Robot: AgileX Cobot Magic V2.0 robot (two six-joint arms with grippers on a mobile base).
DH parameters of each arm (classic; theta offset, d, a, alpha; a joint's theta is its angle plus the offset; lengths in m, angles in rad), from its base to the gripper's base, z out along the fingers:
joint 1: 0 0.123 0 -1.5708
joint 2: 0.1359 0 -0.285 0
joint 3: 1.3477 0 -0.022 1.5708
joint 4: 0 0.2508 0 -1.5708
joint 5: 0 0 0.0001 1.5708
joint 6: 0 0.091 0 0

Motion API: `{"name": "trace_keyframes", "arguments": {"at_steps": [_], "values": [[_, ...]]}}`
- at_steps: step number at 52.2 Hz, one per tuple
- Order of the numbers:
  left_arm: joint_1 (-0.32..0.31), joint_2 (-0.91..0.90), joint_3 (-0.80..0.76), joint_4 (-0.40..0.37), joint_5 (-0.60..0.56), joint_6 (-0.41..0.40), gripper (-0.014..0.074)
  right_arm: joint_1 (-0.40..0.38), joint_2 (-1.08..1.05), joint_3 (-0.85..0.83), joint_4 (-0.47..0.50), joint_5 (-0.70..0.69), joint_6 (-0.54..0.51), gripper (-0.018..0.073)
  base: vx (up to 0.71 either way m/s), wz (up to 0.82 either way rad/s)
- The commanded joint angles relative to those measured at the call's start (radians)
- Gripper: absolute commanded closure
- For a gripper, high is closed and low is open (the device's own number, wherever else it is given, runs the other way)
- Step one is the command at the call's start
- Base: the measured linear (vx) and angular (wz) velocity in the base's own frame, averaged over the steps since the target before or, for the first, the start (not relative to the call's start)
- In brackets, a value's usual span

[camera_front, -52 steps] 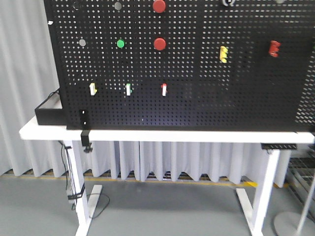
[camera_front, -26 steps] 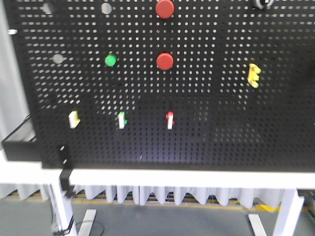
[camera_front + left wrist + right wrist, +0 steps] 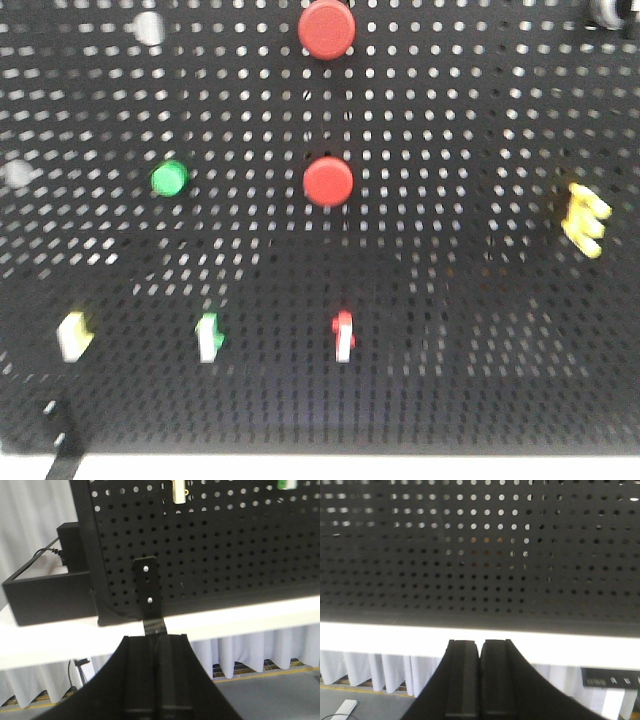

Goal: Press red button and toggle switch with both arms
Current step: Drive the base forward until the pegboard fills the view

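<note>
Closer now, the board [image 3: 480, 150] filled the front view. Its red button [image 3: 328, 182] sat mid-board, the red switch [image 3: 343, 335] straight below (both above what the wrists saw). The left gripper [image 3: 156, 639] and right gripper [image 3: 480, 642], jaws pressed together, pointed at the bottom edge.

Black flared left claw [image 3: 156, 643], right claw [image 3: 480, 645] (both grooved)

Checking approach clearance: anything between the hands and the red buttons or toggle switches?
Nothing visible. Front view shows the red buttons and toggle switches uncovered on the pegboard. The right hand and left hand face its lower edge.
</note>
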Motion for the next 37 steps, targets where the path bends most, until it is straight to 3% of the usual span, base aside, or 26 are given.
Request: {"name": "trace_keyframes", "arguments": {"at_steps": [1, 37], "values": [[-0.002, -0.015, 0.028, 0.001, -0.083, -0.008, 0.0595, -0.006, -0.016, 0.012, -0.004, -0.082, -0.006, 0.0559, 0.26, -0.02], [-0.002, -0.015, 0.028, 0.001, -0.083, -0.008, 0.0595, -0.006, -0.016, 0.012, -0.004, -0.082, -0.006, 0.0559, 0.06, -0.03]]}}
